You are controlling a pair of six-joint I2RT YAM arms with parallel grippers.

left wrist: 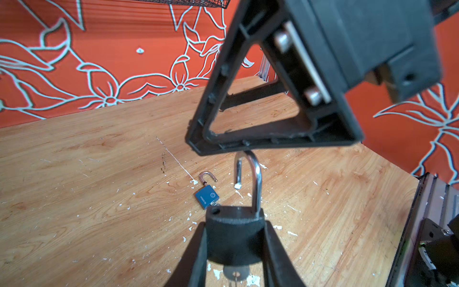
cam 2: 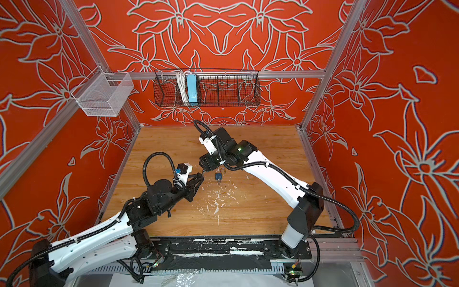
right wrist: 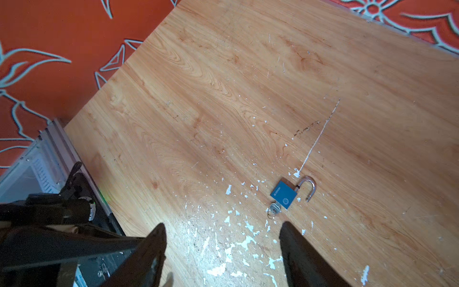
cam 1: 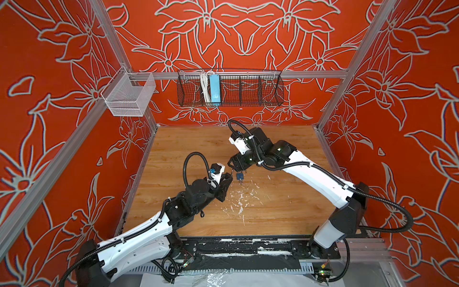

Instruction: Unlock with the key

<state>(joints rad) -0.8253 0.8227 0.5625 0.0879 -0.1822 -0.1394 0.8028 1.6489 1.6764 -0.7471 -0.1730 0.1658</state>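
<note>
Nearest the lens: black padlock [left wrist: 234, 244], body pinched between the left gripper [left wrist: 236, 225] fingers, held up off the table [left wrist: 99, 174]. Its shackle [left wrist: 255, 179] stands free of its hole and the key [left wrist: 236, 273] sits underneath, so it looks unlocked. Risk: the right gripper [right wrist: 222, 225], jaws spread and empty, has a finger right over the shackle top; contact unclear. A nudge there could twist the lock in the pinch or knock it loose. Beyond, a blue padlock [left wrist: 207, 196] lies open on the table.

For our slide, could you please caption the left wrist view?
Black padlock, shackle open and key inserted, gripped in the left jaws; open blue padlock on the table beyond.
</note>
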